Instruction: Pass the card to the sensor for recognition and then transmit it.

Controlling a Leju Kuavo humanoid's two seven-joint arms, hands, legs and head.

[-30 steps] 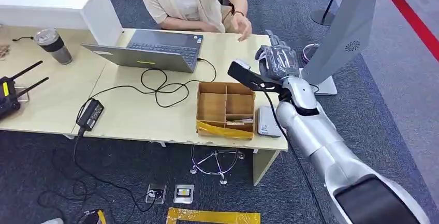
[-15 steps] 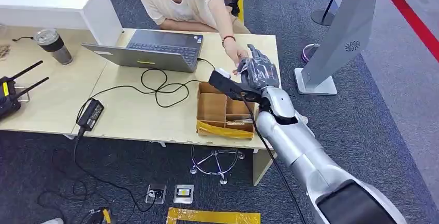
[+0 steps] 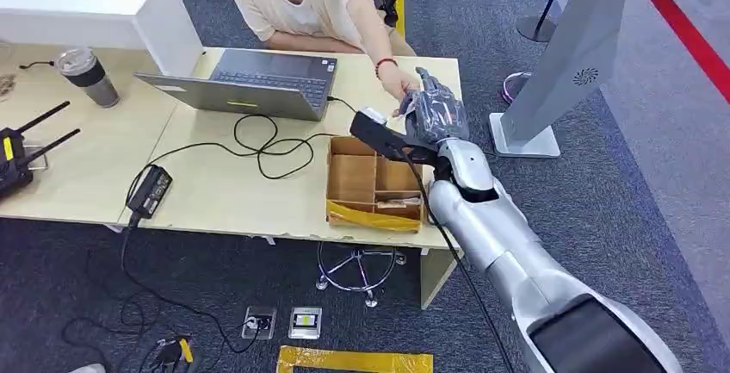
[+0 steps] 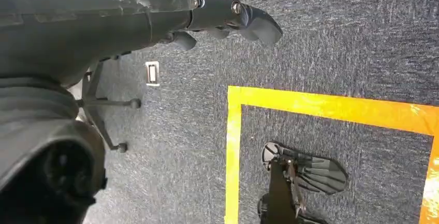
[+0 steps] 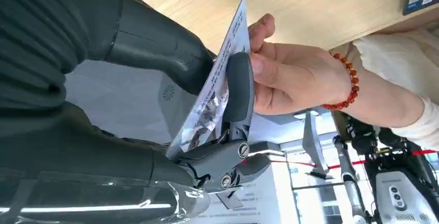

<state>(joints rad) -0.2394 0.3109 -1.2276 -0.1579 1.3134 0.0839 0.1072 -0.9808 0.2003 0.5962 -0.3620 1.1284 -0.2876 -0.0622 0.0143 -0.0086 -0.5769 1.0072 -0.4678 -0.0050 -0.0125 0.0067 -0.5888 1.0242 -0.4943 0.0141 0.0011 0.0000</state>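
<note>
Our right robot hand [image 3: 433, 110] reaches out over the far corner of the bench [image 3: 215, 192], beyond the cardboard box [image 3: 375, 182], and we see it pinching the card [image 5: 215, 92] between a thick grey thumb [image 5: 237, 87] and the darker fingers behind it. That card is thin, flat and glossy, printed with pale grey and blue patterning, and it stands edge-on in the right wrist view. A person's hand [image 5: 292, 76], with a red bead bracelet [image 5: 346, 81] at the wrist, closes on the same card from the other side, its fingertips touching the card's far edge and the robot's thumb. A clear, crinkled plastic film covers the robot hand, and the arm behind it is smooth silver with a black cable running along it.

Our left robot hand [image 4: 228, 19] hangs over the floor; we see dark, rounded fingers loosely apart with nothing between them.

Made of plain brown cardboard, the box is open-topped, split into compartments, with yellow tape along its near edge. Left of the box lie looping black cables [image 3: 258, 145] and a black power brick [image 3: 151, 190]; beyond those sits an open grey laptop [image 3: 250, 84]. Far left of the box stands a grey tumbler [image 3: 89, 76]. We see pale, smooth wood grain on the bench top.

Right of the box rises a slanted grey metal stand [image 3: 572, 63] on a flat base. The floor [image 3: 637, 183] is blue-grey carpet of coarse weave, crossed by yellow tape [image 4: 321, 107] near our feet.
</note>
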